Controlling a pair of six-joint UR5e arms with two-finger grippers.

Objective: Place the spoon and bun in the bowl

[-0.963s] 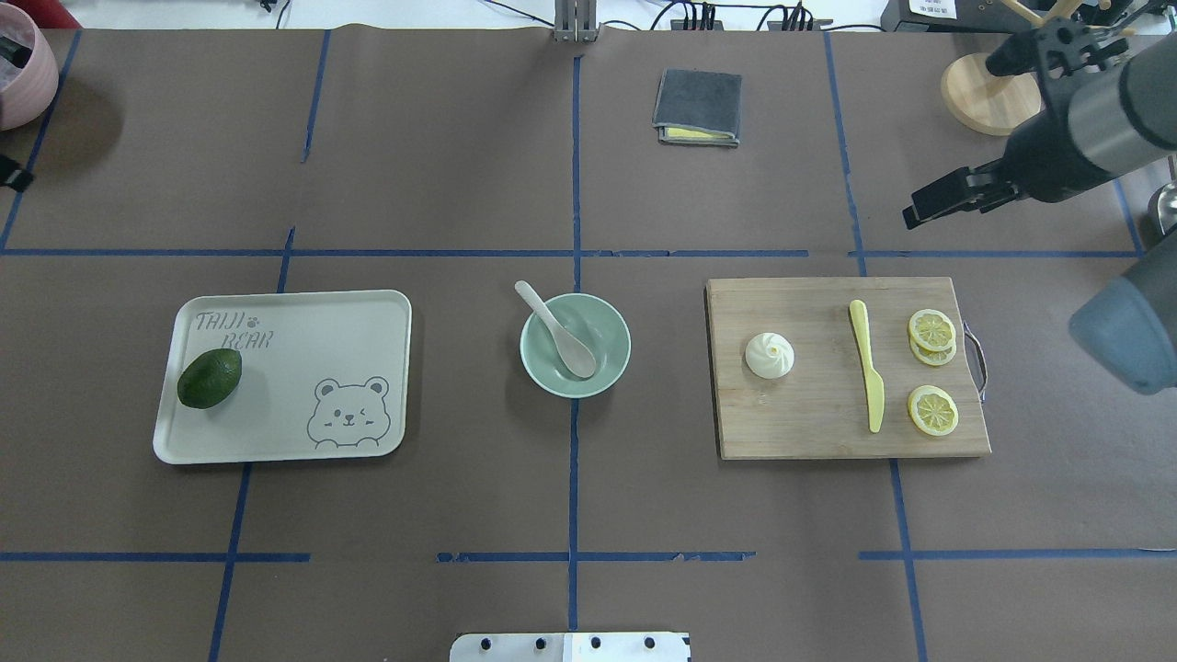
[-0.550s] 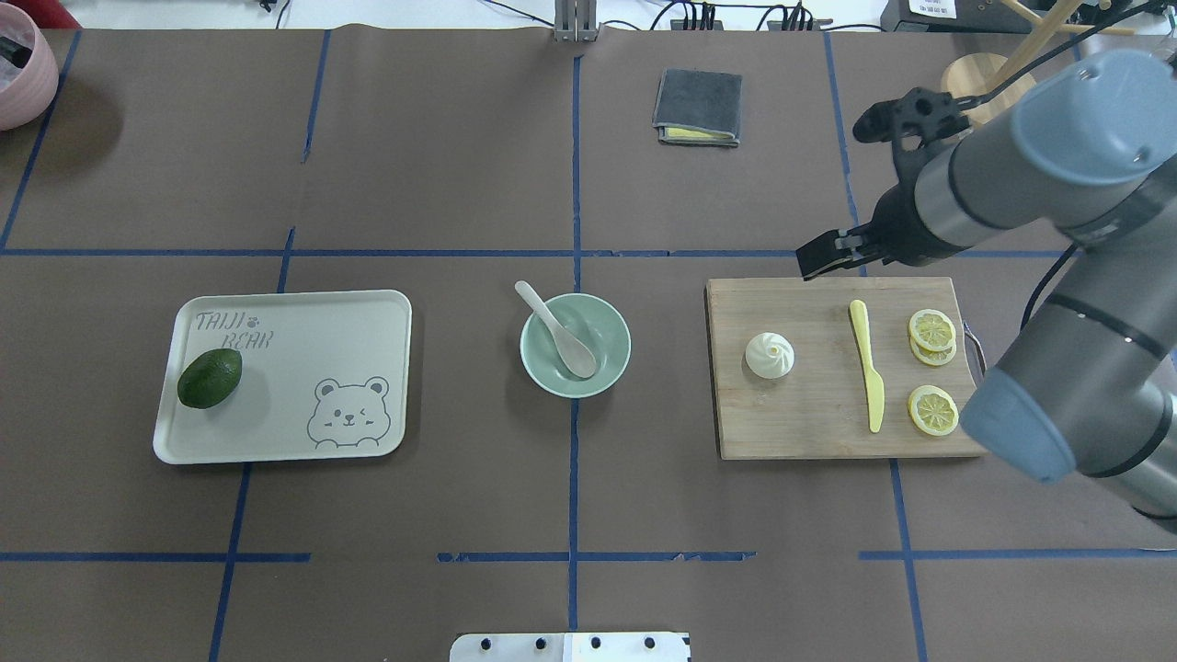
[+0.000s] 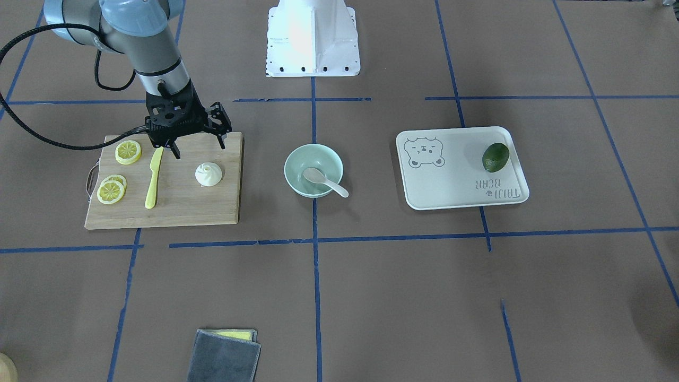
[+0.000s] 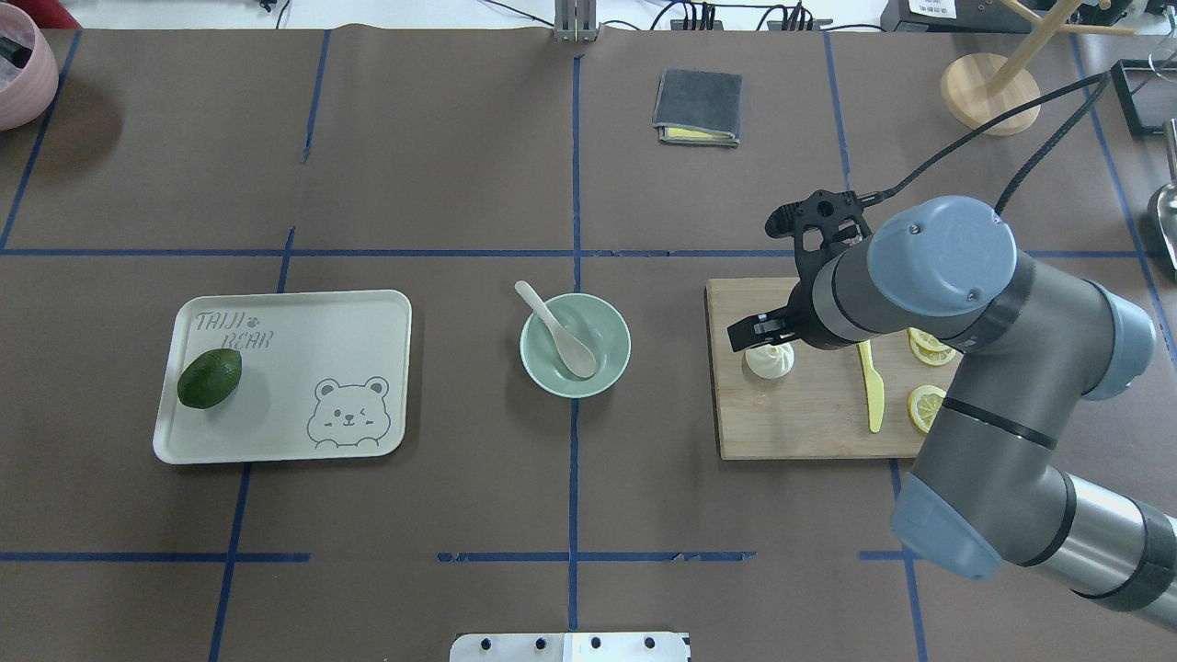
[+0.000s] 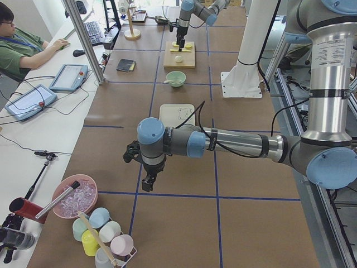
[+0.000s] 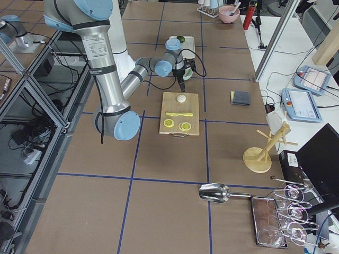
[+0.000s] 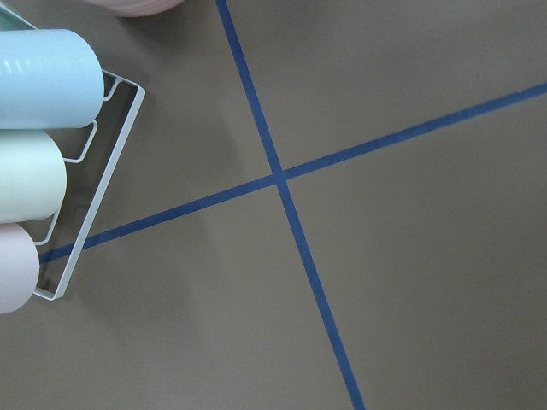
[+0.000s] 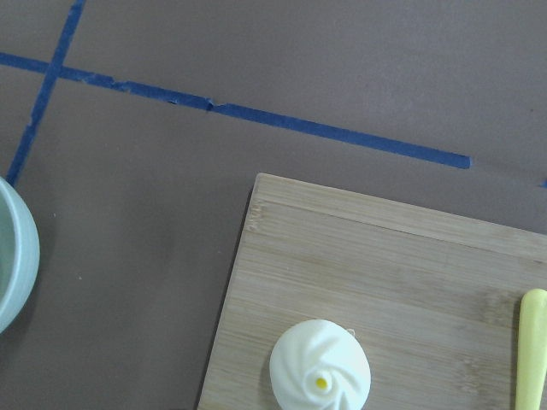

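Note:
The white pleated bun (image 3: 209, 174) sits on the wooden cutting board (image 3: 175, 209); it also shows in the overhead view (image 4: 771, 361) and the right wrist view (image 8: 320, 376). The off-white spoon (image 4: 561, 333) lies with its scoop in the mint-green bowl (image 4: 614, 368), its handle over the far-left rim. My right gripper (image 3: 199, 150) is open and empty, hovering just above the bun on the robot's side. My left gripper (image 5: 147, 181) shows only in the exterior left view, far from the task objects; it is open.
A yellow plastic knife (image 4: 872, 391) and lemon slices (image 3: 128, 152) share the board. A tray (image 4: 303, 313) with a dark green avocado (image 4: 210, 378) lies left of the bowl. A folded grey cloth (image 4: 697, 108) lies at the far side. A cup rack (image 7: 51, 171) is under the left wrist.
My right arm has swung in from the far right edge to over the cutting board, bringing the open gripper above the bun. Bun, spoon and bowl have not moved.

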